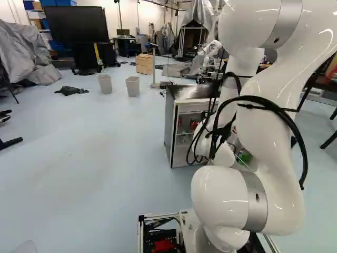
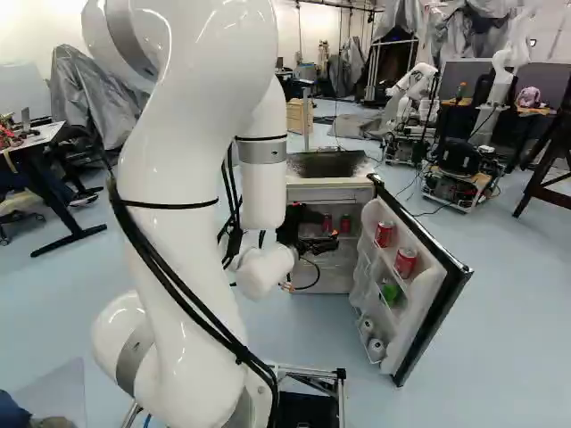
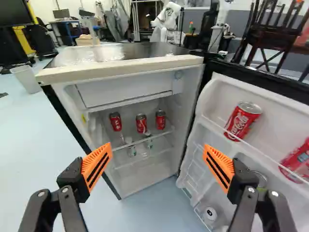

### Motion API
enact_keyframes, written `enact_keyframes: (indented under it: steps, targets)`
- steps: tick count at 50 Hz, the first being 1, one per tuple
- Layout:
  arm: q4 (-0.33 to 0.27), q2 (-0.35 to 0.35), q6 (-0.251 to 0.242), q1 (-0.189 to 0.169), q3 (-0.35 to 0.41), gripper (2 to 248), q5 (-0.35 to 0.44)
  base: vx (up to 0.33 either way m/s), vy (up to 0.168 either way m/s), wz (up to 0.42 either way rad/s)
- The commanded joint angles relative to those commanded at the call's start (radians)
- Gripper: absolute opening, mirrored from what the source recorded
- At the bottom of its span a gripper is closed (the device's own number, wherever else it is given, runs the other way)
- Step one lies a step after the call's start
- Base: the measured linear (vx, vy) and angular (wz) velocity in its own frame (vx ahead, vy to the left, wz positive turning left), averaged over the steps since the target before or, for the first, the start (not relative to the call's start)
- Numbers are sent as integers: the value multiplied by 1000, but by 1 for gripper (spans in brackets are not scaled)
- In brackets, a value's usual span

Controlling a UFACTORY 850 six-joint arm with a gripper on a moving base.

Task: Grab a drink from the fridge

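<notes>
Drinks sat in the fridge (image 3: pixel 125 68): three red cans (image 3: pixel 141 123) stood in a row on the upper shelf, with small bottles (image 3: pixel 131 148) lower down below them. Two larger-looking red cans (image 3: pixel 242 122) lay tilted in the upper rack of the door (image 3: pixel 289 116); a green item (image 2: pixel 390 292) was in a rack below, and silver can ends (image 2: pixel 376 346) showed at the bottom. Door stood wide open. Gripper (image 2: pixel 318 230) was in front of the fridge opening. In the wrist view the gripper (image 3: pixel 158 166) had its two fingers spread well apart, orange pads (image 3: pixel 96 163) facing each other, nothing between them; shelf cans lay ahead, past the fingertips, and the door cans off to the door side. The white compartment (image 3: pixel 125 92) above the shelf was closed. Clear plastic (image 3: pixel 96 53) lay on the fridge top. The arm (image 2: pixel 187 178) reached forward, black cables (image 2: pixel 169 272) strapped along it. Beyond the fridge, in the left base view: two bins (image 1: pixel 132 87), a wooden crate (image 1: pixel 143 64) and a large screen (image 1: pixel 76 23). In the right base view another robot (image 2: pixel 415 89) stood farther back.
</notes>
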Motion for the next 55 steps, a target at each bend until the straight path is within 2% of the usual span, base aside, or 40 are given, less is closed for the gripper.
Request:
enact_keyframes:
  steps: [14,35,55]
  targets:
    - [-125,-80,0,-4,-61,247,0,0,0,0]
    - [-250,-201,0,-16,-164,247,0,0,0,0]
    - [-274,-307,0,-25,-259,247,0,0,0,0]
